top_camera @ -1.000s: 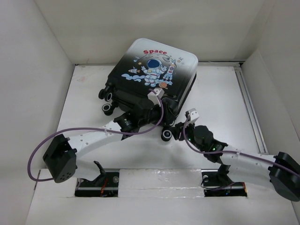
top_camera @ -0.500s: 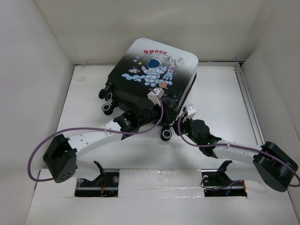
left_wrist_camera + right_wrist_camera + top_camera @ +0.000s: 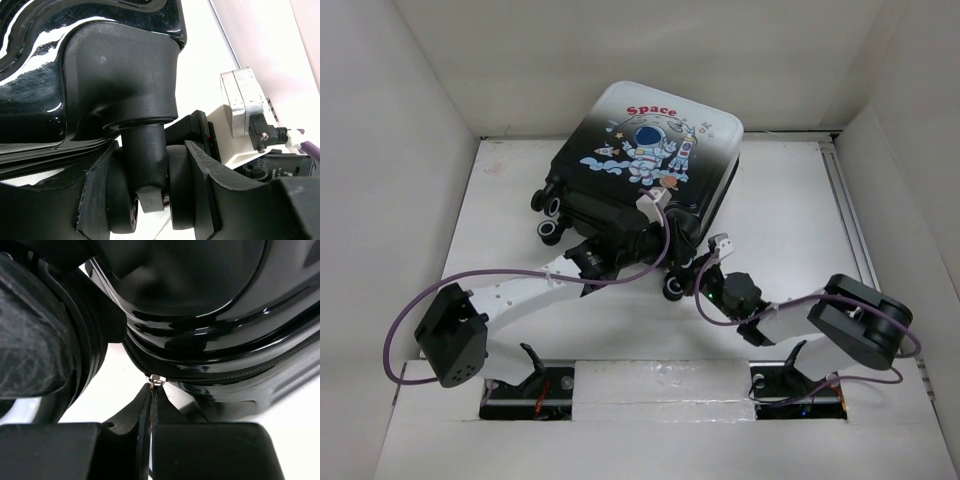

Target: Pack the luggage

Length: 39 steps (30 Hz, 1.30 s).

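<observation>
Object: one small hard-shell black-and-white suitcase (image 3: 655, 140) with an astronaut cartoon and red "Space" lettering. It lies printed side up toward the far edge of the white desk (image 3: 790, 220), about midway between the left and right edges, with its wheeled end turned toward the near edge.

Handling, judged:
- The shell is stiff and glossy, so you should expect your fingers to skid on it. Do not try to pinch the flat faces.
- It looks small and probably light. It is likely to slide or pivot on the desk when you pull on it, so brace it first.
- The wheels swivel and roll. Take hold at the moulded stem, which is the rigid part.

Left claw (image 3: 147, 185): clamped on a black caster (image 3: 145, 150), one finger on each side of its wheel pair. This serves as your anchor.

Right claw (image 3: 151, 400): the fingers are pressed together, with a small silver zip tab (image 3: 156, 380) at their very tips. It appears pinched. The tab is tiny and thin and could slip out, so pull along the zip line (image 3: 240, 376), not away from it.

Counts:
- Suitcase: one.
- Wheels with white hubs in the top view: three, two at the left corner (image 3: 549, 232) and one at the near corner (image 3: 672, 288). You cannot tell whether the gripped caster is one of these.
- Zip tabs seen: one.
- Arms: two, both at the wheeled end.
- Loose items to pack: none in view.
</observation>
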### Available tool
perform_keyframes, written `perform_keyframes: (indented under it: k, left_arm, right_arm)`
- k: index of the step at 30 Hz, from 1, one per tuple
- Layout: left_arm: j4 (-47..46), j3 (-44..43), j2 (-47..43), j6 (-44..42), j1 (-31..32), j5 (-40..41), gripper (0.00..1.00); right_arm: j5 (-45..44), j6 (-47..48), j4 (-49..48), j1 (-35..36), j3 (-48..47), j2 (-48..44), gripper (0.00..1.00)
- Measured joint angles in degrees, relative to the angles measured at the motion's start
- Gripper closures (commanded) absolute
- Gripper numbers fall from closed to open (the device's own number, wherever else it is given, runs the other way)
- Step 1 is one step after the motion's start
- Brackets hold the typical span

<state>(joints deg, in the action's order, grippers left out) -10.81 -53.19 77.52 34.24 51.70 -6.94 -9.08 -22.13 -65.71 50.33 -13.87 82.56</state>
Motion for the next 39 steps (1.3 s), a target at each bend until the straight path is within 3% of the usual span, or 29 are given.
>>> perform_keyframes:
  k: [10,15,17,20,24,28,33,34,37,38,39]
  left_arm:
    - [0.7,-0.2,0.0,-0.4,-1.2,0.2,1.00]
    - [-1.3,-0.2,0.7,-0.7,-2.2,3.1,1.00]
    - [-2.4,-0.2,0.8,-0.2,-2.3,3.6,1.00]
    - [-3.3,-0.2,0.9,1.3,-2.4,4.1,1.00]
    - [-5.4,-0.2,1.8,3.0,-2.4,3.6,1.00]
    - [-8.2,-0.2,4.4,4.4,-2.2,1.9,1.00]
    - [-10.4,-1.3,7.4,6.6,-2.2,0.2,1.00]
    - [-10.5,-1.8,7.9,6.8,-2.2,-0.2,0.77]
    - [-9.5,-3.4,8.8,6.3,-1.7,0.2,0.32]
    - [-9.3,-4.6,9.1,5.6,-1.3,0.0,0.09]
    - [-9.3,-6.2,9.5,4.8,-0.4,-0.2,0.00]
  right_arm:
    - [-5.9,-6.1,-13.5,2.7,-3.0,13.1,1.00]
    - [-13.8,-12.1,-18.9,4.2,-8.4,21.4,1.00]
    - [-16.0,-13.3,-18.9,4.6,-10.1,22.6,0.94]
    - [-18.0,-14.5,-18.1,5.0,-12.0,23.9,0.77]
    - [-16.7,-13.5,-15.0,6.5,-12.3,24.9,0.71]
    - [-18.5,-17.4,-14.4,8.8,-12.3,25.2,0.76]
    - [-20.3,-19.0,-14.5,8.9,-10.2,24.5,0.55]
    - [-20.3,-18.8,-14.5,9.0,-9.3,23.9,0.52]
    - [-19.0,-17.6,-14.2,10.4,-6.4,22.1,0.43]
    - [-17.0,-16.1,-13.9,11.4,-5.6,21.4,0.40]
    - [-14.7,-14.7,-13.1,12.9,-5.1,20.7,0.38]
